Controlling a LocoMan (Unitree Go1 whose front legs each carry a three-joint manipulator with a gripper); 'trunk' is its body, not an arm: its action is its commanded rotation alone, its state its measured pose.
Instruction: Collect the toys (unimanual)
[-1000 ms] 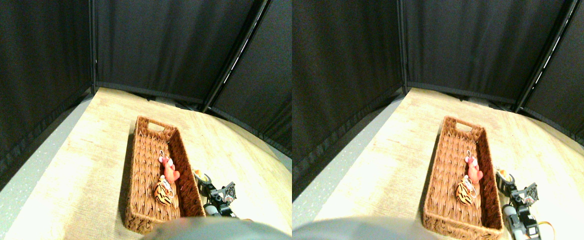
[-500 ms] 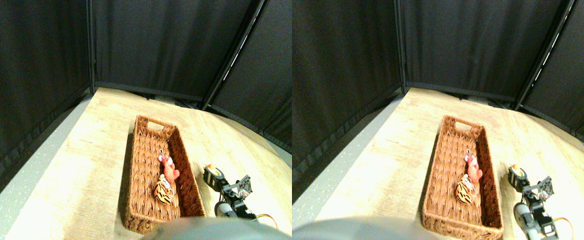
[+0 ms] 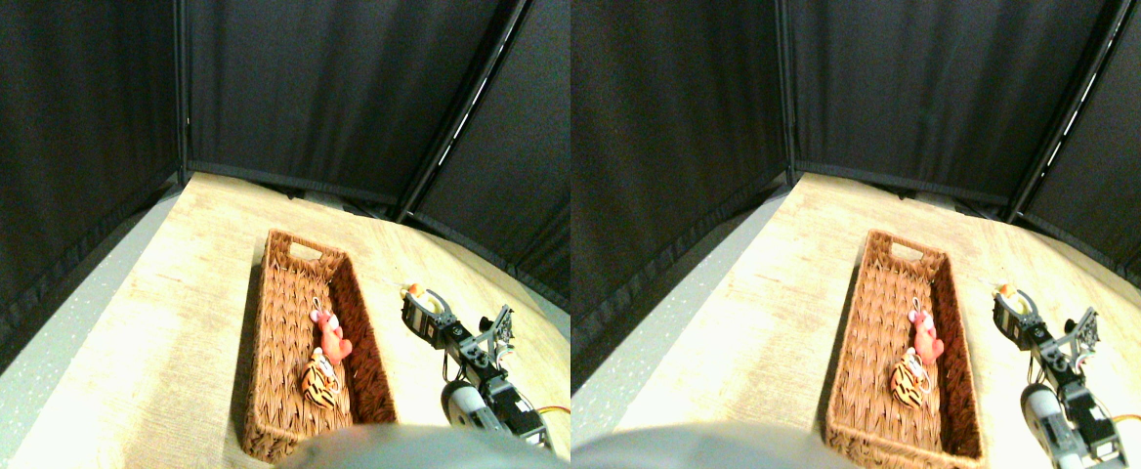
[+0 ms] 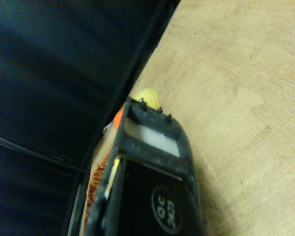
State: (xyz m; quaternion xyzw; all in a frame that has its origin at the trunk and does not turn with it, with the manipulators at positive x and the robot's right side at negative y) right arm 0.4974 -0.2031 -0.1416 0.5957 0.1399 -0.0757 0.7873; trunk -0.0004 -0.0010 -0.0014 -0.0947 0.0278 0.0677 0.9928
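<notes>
We see a long brown wicker basket [image 3: 282, 293] lying on the pale wood-grain tabletop [image 3: 180, 322], its long axis running away from us, with a cut-out handle in its far end wall. Inside it, toward the near end and close to the right-hand wall, lie two toys almost touching. The red soft animal figure [image 3: 332, 333] lies lengthwise along the basket, its pale keyring loop pointing to the far end. Just nearer to us sits the orange-black striped tiger figure [image 3: 316, 382], rounder, so we cannot tell which way it faces.

To the right of the basket, outside it, the right manipulator's black two-jaw gripper [image 3: 420, 301] reaches in from the lower right, its arm angled up and toward the far left, raised above the tabletop. At its tip shows a small yellow soft toy with an orange patch [image 3: 415, 289]; in the wrist view the same toy [image 4: 146, 97] peeks out just beyond the jaw frame [image 4: 152, 142]. The jaws appear closed on it, though the contact itself is hidden.
</notes>
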